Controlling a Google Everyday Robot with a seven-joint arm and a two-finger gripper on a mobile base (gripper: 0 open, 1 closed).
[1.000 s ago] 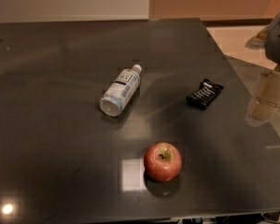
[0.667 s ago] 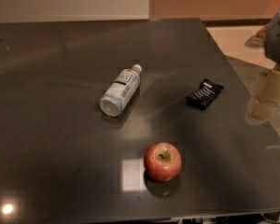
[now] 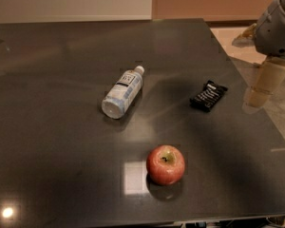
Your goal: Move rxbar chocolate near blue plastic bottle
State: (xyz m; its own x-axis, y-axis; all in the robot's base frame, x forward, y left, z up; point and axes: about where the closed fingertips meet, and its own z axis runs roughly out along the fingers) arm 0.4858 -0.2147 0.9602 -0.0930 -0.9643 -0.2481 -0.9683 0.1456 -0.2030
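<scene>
The rxbar chocolate (image 3: 208, 95), a small flat black wrapped bar with white lettering, lies on the dark table right of centre. The blue plastic bottle (image 3: 123, 92) lies on its side left of it, with its white cap pointing away and to the right. The two are well apart. My gripper (image 3: 259, 95) hangs at the right edge of the view, to the right of the bar and over the table's right edge. It holds nothing that I can see.
A red apple (image 3: 166, 164) stands near the table's front edge, below and between the bar and the bottle. The dark table (image 3: 52, 141) ends just right of the bar; pale floor lies beyond it.
</scene>
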